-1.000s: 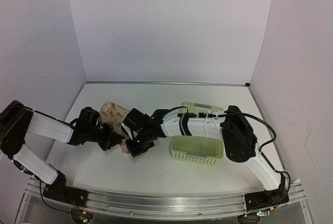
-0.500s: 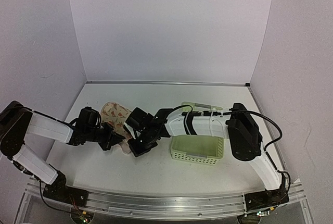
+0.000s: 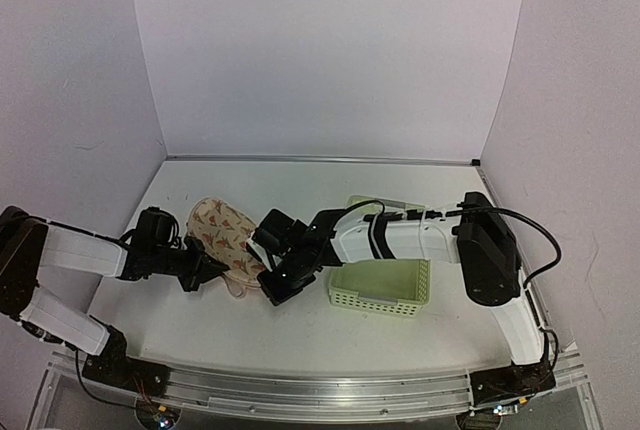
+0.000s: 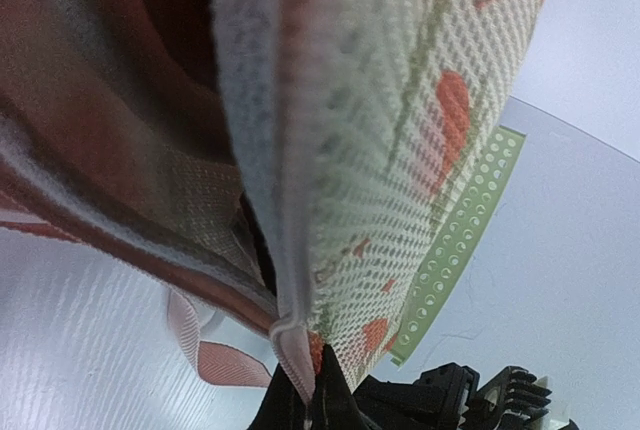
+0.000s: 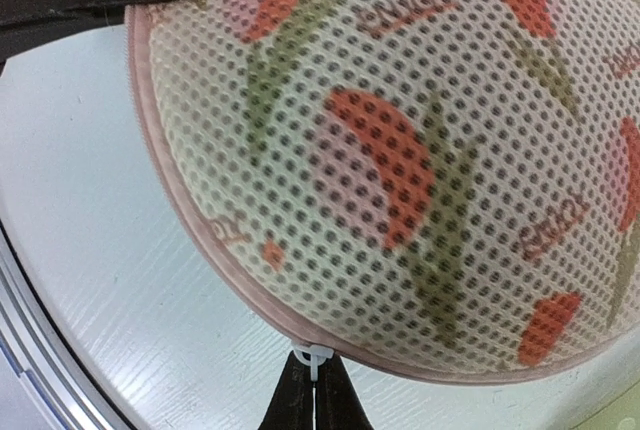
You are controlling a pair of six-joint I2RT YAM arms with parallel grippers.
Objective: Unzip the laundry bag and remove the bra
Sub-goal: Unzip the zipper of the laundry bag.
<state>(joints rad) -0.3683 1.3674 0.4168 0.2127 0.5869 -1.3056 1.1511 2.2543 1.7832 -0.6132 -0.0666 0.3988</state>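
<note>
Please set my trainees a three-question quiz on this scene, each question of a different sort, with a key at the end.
1. True or false: the bag lies on the table, outside the basket.
2. What is the right gripper shut on? A) the zip pull; B) a basket slat; C) nothing.
3. Fill in: the left gripper is pinching the bag's ____.

Key: 1 true; 2 A; 3 rim.
</note>
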